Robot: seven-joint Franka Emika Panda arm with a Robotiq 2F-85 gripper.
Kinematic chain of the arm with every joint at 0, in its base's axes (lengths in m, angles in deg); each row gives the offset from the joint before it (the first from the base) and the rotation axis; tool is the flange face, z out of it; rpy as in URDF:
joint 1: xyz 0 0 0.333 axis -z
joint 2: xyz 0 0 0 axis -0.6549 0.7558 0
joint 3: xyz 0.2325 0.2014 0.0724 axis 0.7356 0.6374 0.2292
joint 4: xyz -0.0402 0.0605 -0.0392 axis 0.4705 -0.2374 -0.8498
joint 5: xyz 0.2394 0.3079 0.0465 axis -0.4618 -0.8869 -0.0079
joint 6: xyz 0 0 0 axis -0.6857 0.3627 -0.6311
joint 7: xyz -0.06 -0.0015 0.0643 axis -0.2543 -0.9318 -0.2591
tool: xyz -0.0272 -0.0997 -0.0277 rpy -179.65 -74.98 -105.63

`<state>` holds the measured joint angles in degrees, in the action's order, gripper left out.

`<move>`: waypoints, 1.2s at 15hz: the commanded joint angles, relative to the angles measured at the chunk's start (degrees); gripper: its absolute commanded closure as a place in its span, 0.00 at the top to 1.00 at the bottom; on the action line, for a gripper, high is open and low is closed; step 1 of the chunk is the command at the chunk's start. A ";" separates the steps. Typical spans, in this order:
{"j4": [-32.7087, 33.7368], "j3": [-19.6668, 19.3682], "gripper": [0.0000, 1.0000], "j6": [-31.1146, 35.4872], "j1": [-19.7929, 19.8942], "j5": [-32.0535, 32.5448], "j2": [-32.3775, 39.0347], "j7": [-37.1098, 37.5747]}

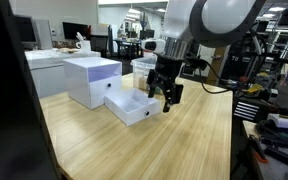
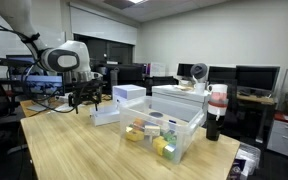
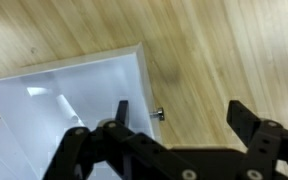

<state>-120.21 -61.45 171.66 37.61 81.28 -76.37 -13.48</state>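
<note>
Tool (image 1: 165, 103) jaws apart, holding nothing, hovering just above the front edge of the white drawer (image 1: 132, 106). Wrist view shows the drawer's small knob (image 3: 159, 114) in the gap between the fingers, with no contact that I can see. Drawer stands pulled out of the white cabinet (image 1: 88, 78) on the tabletop (image 1: 184, 145) and looks empty inside, so: drawer open, knob ungripped.

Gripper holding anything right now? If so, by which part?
Nothing held. The gripper is open above the front of the open white drawer; in the wrist view the drawer knob shows between the fingers, untouched.
</note>
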 commanded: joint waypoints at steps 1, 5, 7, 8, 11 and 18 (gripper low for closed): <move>-1.21 0.74 1.00 1.38 0.89 0.24 -0.15 -3.49; -1.52 0.67 1.00 1.11 1.05 0.45 -0.21 -4.21; -1.80 0.70 1.00 1.00 1.05 0.39 -0.42 -4.12; -2.15 0.69 1.00 0.66 1.01 1.11 -1.19 -2.53; -0.62 0.87 1.00 -0.16 0.85 0.11 0.18 -2.09; 7.64 1.44 1.00 6.90 5.90 -2.83 15.83 -12.24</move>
<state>-117.14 -61.77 174.81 39.98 80.23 -68.46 -20.34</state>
